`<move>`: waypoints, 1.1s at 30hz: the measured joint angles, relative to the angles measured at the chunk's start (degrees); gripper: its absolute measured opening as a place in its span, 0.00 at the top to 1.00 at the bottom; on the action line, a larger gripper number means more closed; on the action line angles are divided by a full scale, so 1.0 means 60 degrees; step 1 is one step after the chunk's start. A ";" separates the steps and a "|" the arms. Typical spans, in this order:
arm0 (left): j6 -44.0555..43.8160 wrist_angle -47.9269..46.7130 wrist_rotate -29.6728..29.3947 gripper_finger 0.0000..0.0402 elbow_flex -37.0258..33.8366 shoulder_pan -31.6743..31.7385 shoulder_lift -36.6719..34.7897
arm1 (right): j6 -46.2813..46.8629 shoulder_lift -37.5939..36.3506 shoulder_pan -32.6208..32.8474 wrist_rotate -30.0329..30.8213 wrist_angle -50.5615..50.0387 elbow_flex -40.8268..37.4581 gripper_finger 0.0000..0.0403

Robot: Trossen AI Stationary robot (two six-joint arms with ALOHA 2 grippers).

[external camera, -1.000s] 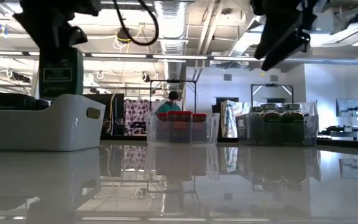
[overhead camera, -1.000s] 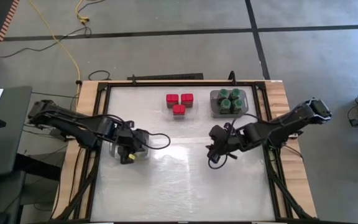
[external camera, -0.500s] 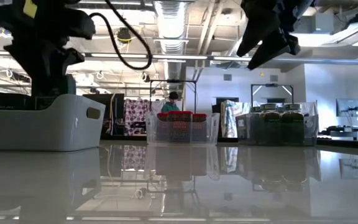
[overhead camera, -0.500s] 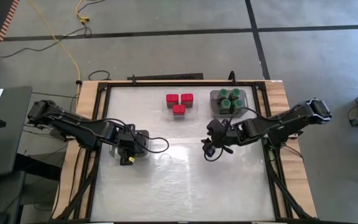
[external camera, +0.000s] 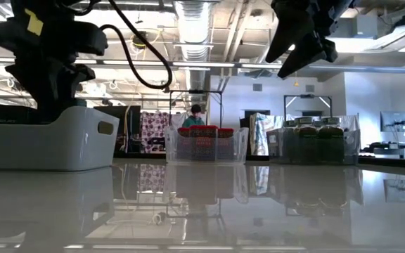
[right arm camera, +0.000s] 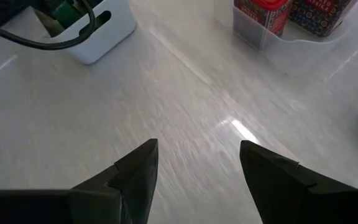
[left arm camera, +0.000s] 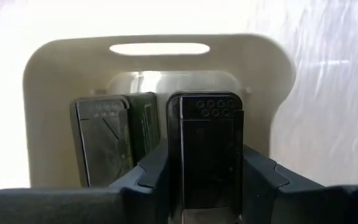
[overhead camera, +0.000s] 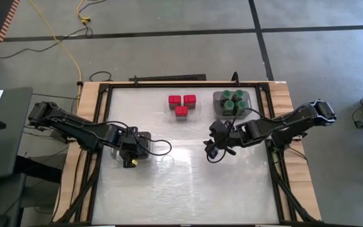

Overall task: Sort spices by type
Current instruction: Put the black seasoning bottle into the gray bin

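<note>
From above you look straight down on the whole surface (overhead camera: 188, 183). The low camera sits at surface level, facing the room across it. Your left wrist camera looks close into the white bin (left arm camera: 160, 62), which the high and low views share. Your right wrist camera looks down across the surface toward the red blocks (right arm camera: 263, 12), also seen from above.
</note>
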 joint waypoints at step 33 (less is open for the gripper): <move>0.0209 0.0545 0.0004 0.68 -0.0430 0.0076 0.0007 | -0.0022 0.0000 0.0000 -0.0007 0.0021 0.0000 0.37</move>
